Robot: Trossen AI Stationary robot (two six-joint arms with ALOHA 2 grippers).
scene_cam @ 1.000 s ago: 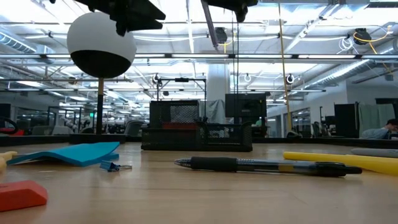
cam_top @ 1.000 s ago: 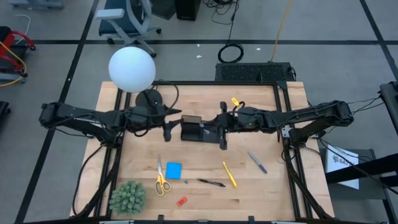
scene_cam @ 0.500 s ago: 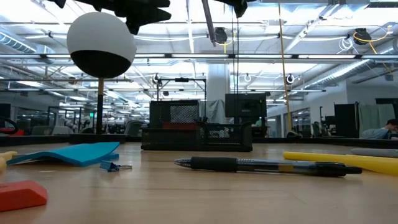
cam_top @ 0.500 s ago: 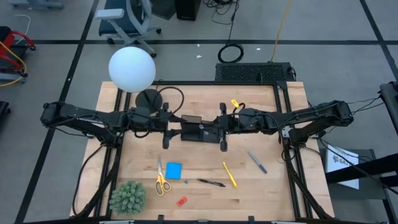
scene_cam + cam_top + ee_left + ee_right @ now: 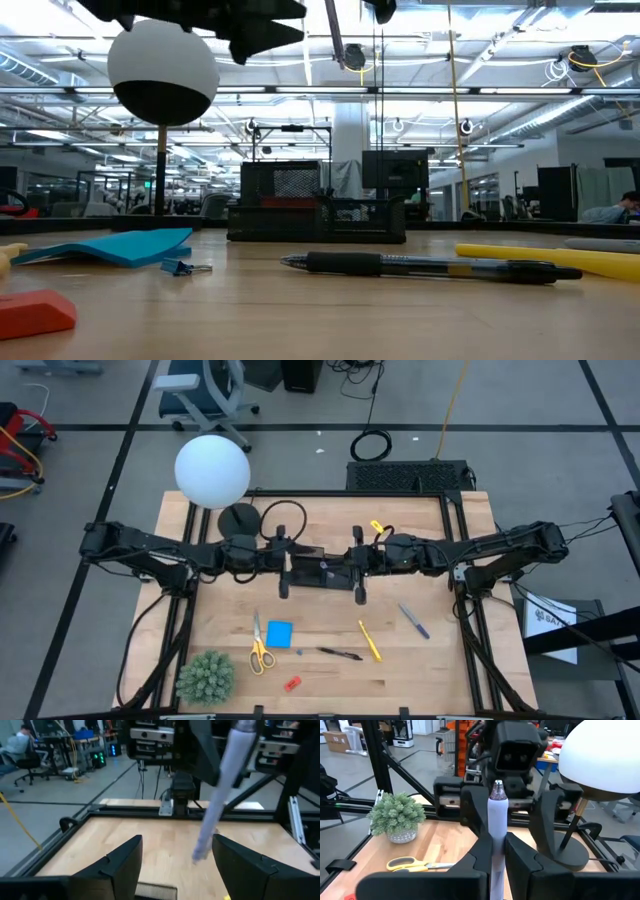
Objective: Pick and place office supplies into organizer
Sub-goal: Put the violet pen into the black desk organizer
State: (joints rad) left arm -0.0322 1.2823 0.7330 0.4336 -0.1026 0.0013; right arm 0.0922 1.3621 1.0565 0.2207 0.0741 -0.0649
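My right gripper (image 5: pixel 497 870) is shut on a pale lavender pen (image 5: pixel 497 825), held high over the table's middle. My left gripper (image 5: pixel 175 865) faces it, open. The pen stands roughly upright in front of the left fingers, and no touch shows. The black organizer (image 5: pixel 318 570) stands on the table below both grippers (image 5: pixel 320 205). Near the front edge lie yellow-handled scissors (image 5: pixel 260 651), a blue note pad (image 5: pixel 279 633), a black pen (image 5: pixel 340 654), a yellow pen (image 5: pixel 370 640), a bluish pen (image 5: pixel 413 620) and a red piece (image 5: pixel 291 683). My right gripper pinches the pale pen between its two fingers (image 5: pixel 520 865); the fingers hide the held stretch (image 5: pixel 496 855). The pen sticks out above and below the fingertips. It is lifted clear of table and organizer, and in the low view it hangs slanted (image 5: pixel 337 40).
A white globe lamp (image 5: pixel 212 470) on a round black base (image 5: pixel 238 520) stands at the far left. A green spiky plant (image 5: pixel 205 676) sits at the near left corner. Bare wood lies right of the pens.
My left gripper has moved toward the table's right edge, closing in on my right gripper and the pen above the organizer, and has tipped slightly downward. My right gripper and the pen have stayed where they were.
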